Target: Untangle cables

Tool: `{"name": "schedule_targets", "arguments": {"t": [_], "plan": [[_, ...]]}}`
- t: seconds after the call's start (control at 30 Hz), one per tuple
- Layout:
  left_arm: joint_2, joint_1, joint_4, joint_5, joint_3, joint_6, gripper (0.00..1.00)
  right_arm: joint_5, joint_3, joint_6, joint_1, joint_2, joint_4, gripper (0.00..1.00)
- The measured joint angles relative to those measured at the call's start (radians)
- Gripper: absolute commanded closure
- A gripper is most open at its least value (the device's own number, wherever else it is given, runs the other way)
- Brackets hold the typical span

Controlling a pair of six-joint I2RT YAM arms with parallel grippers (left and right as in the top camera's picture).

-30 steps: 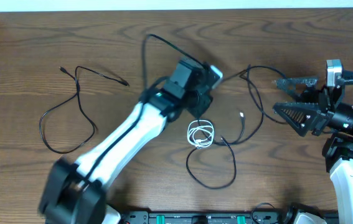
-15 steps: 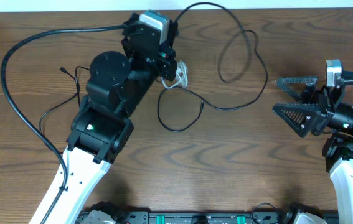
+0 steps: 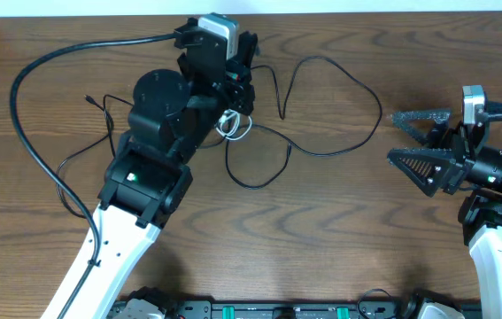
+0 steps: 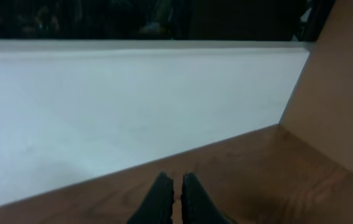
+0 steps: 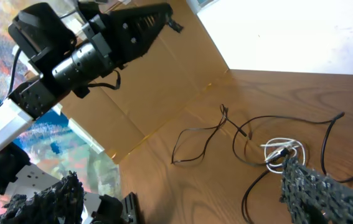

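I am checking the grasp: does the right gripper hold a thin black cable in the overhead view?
No, the right gripper stands wide open, and no cable reaches it.

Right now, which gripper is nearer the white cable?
Left. The left gripper is high above the white cable; the right gripper is far off on the robot's right side.

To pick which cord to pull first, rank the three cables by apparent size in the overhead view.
1. right black cable, in wide loops.
2. left black cable; the left arm hides part, so these two are unsure.
3. white cable, a small coil, clearly smallest.
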Motion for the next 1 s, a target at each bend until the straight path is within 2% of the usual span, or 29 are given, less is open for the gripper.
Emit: {"name": "schedule_targets", "arguments": {"t": [0.17,0.37,0.57,0.63,0.87,1.0], "plan": [[0.010,0.000,-0.114,0.010,0.000,-0.003,0.92,-0.002,0.000,-0.001,0.000,0.000,0.000,0.01],[0.089,0.000,-0.332,0.030,0.002,0.003,0.91,-0.005,0.000,-0.009,0.000,0.000,0.000,0.01],[0.262,0.000,-0.394,-0.027,0.002,0.028,0.40,-0.007,0.000,-0.012,0.000,0.000,0.000,0.01],[0.312,0.000,-0.393,-0.051,0.002,0.028,0.30,-0.007,0.000,-0.012,0.000,0.000,0.000,0.01],[0.448,0.000,-0.373,-0.144,0.002,0.032,0.16,-0.007,0.000,-0.012,0.000,0.000,0.000,0.01],[0.516,0.000,-0.359,-0.213,0.002,0.032,0.15,-0.007,0.000,-0.012,0.000,0.000,0.000,0.01]]}}
